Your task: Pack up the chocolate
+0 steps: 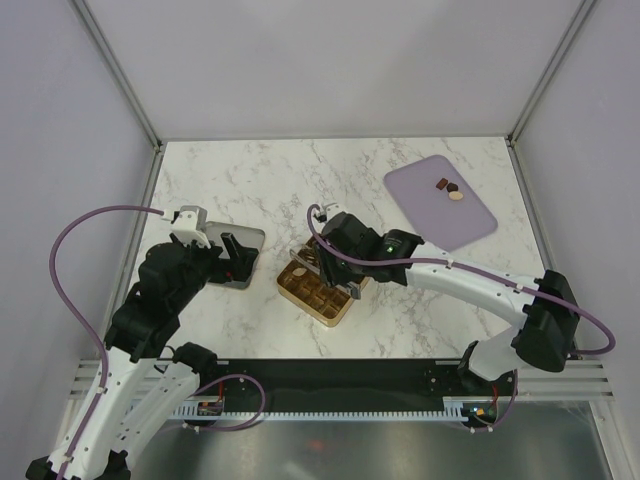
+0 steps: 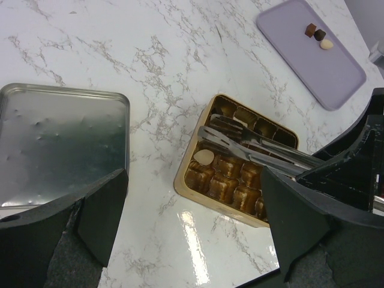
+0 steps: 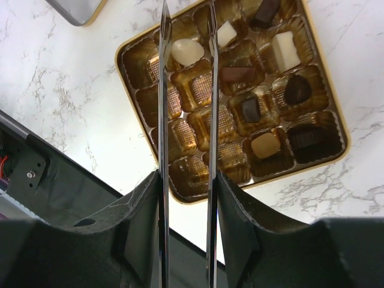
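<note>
From overhead you get the whole marble tabletop (image 1: 300, 180). One purple tray (image 1: 440, 225) sits by the far right corner, one metal lid (image 1: 255, 245) toward the left edge, and one gold grid tray (image 1: 320, 298) near the middle, a little toward the near edge.

Both your wrist views look into the cells. They hold nine chocolate pieces (image 3: 285, 51), and one cream-white piece (image 3: 188, 52) lies between the parted tips of the tongs (image 3: 163, 120).

Your right gripper (image 3: 186, 198) clamps the tongs. Your left gripper (image 2: 195, 210) gapes above the lid's edge, holding nothing.

Three loose pieces (image 1: 452, 187) sit on the purple tray.
</note>
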